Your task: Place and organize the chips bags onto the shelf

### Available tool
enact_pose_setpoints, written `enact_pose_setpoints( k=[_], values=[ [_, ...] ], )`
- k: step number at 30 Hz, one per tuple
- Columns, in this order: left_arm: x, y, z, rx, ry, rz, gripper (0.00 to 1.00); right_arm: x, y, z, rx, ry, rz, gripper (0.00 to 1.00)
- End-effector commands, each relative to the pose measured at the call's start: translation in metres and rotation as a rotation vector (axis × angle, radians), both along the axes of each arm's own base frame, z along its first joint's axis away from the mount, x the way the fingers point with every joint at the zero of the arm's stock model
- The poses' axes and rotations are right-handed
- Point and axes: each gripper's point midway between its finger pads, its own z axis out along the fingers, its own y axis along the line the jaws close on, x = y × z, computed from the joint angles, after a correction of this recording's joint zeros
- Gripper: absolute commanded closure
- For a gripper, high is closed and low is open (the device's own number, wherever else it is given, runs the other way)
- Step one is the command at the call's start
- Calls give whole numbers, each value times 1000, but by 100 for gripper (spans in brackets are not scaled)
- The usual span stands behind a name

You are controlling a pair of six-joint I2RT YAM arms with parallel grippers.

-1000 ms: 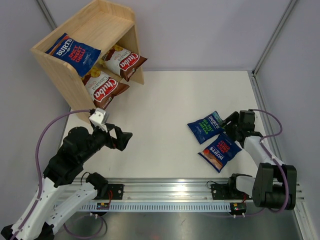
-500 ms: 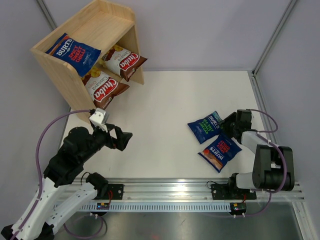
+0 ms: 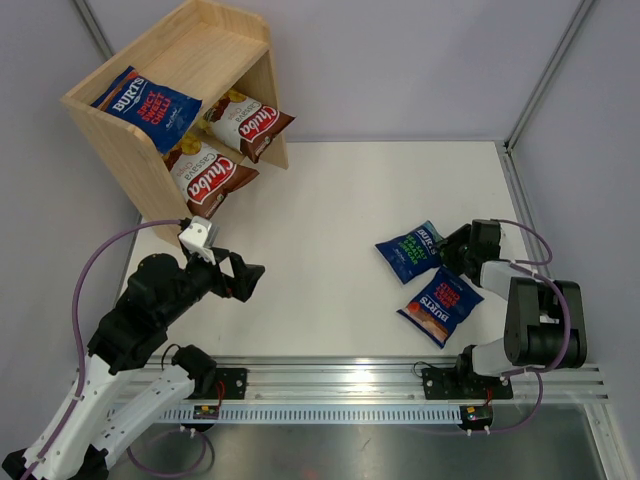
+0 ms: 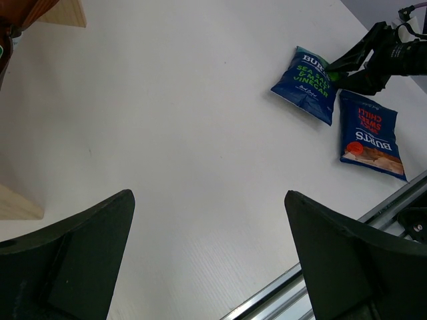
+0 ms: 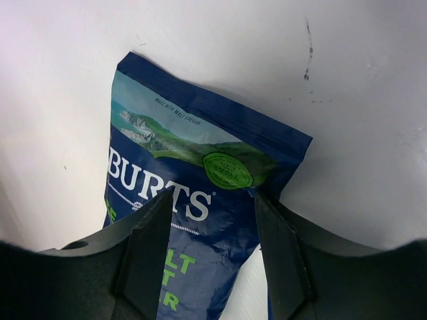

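Observation:
The wooden shelf [image 3: 215, 45] stands at the back left. A blue Burts bag [image 3: 148, 105] lies on its top, and two Chuba bags [image 3: 248, 122] [image 3: 208, 175] lean out of the tier below. On the table at the right lie a green-label Burts bag [image 3: 408, 252] [image 4: 308, 83] [image 5: 200, 153] and a red-label Burts bag [image 3: 440, 303] [image 4: 370, 133]. My right gripper [image 3: 452, 245] [image 5: 213, 197] is low at the green bag's right end, its fingers partly open astride the crinkled foil. My left gripper [image 3: 250, 280] [image 4: 210, 200] hovers open over bare table, holding nothing.
The red-label bag lies just in front of the green one, close to the right gripper. A metal rail [image 3: 330, 375] runs along the near table edge. Grey walls close in the back and both sides, and the shelf's corner [image 4: 63, 12] is near the left arm.
The right gripper's jaws have narrowed over the green-label bag, and the right arm's links have shifted. The bags and the left arm have not moved.

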Motion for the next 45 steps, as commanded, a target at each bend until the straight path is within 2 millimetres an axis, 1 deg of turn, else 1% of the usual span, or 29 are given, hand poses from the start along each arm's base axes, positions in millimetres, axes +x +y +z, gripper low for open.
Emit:
enact_pose_setpoints(
  k=[1, 3, 4, 5, 6, 8, 10, 14, 16, 20, 21, 22, 25, 26, 27, 28, 30, 32, 33, 35, 36, 39, 40, 42, 45],
  values=[
    [2, 2, 8, -24, -29, 15, 1, -3, 1, -7, 11, 14, 3, 39],
    [2, 2, 7, -23, -27, 15, 1, -5, -1, -2, -7, -2, 7, 35],
    [2, 2, 8, -24, -29, 17, 1, -4, -4, 7, -29, -20, 1, 33],
    [3, 1, 7, -21, -25, 17, 1, -8, -5, 6, -38, 0, 1, 31],
    [2, 1, 7, -22, -25, 14, 1, -6, -8, 14, -63, -19, 8, 31],
    [2, 1, 7, -22, -23, 14, 1, -8, -13, 15, -89, 0, -3, 31],
    [2, 1, 6, -21, -21, 14, 1, -6, -16, 19, -112, -4, -4, 30],
    [1, 1, 7, -25, -24, 15, 1, -3, -21, 19, -134, -3, -12, 28],
    [1, 1, 7, -27, -25, 12, 1, -2, -24, 14, -128, 14, -15, 24],
    [0, 1, 7, -27, -23, 9, 1, 9, -23, 11, -108, 3, 15, 19],
    [0, 1, 6, -26, -22, 7, 1, 7, -21, 6, -102, 5, 31, 18],
    [0, 1, 6, -26, -22, 7, 1, 12, -18, 8, -86, -22, 46, 18],
    [0, 1, 7, -27, -25, 5, 1, 12, -18, -3, -69, -7, 62, 22],
    [0, 1, 7, -27, -23, 7, 1, 12, -18, -5, -61, -5, 63, 30],
    [0, 1, 7, -27, -23, 7, 1, 11, -17, -10, -49, 3, 71, 35],
    [0, 1, 7, -28, -24, 6, 1, 12, -14, -8, -34, -6, 85, 39],
    [0, 1, 6, -26, -22, 7, 1, 12, -15, -8, -37, -8, 84, 48],
    [0, 1, 8, -28, -24, 7, 1, 13, -13, -9, -33, -10, 95, 54],
    [0, 1, 6, -24, -22, 8, 1, 13, -13, -8, -34, -12, 98, 61],
    [0, 1, 7, -27, -23, 7, 1, 15, -13, -7, -34, -18, 104, 63],
    [-1, 1, 8, -28, -24, 7, 1, 15, -13, -7, -31, -16, 108, 67],
    [-1, 1, 8, -27, -23, 9, 1, 15, -14, -7, -31, -9, 110, 69],
    [-1, 1, 7, -25, -22, 6, 1, 13, -14, -10, -31, 7, 109, 68],
    [-1, 1, 7, -24, -21, 5, 1, 14, -16, -11, -42, 17, 105, 62],
    [-1, 1, 10, -28, -26, 5, 1, 15, -18, -13, -48, 49, 106, 57]
  ],
)
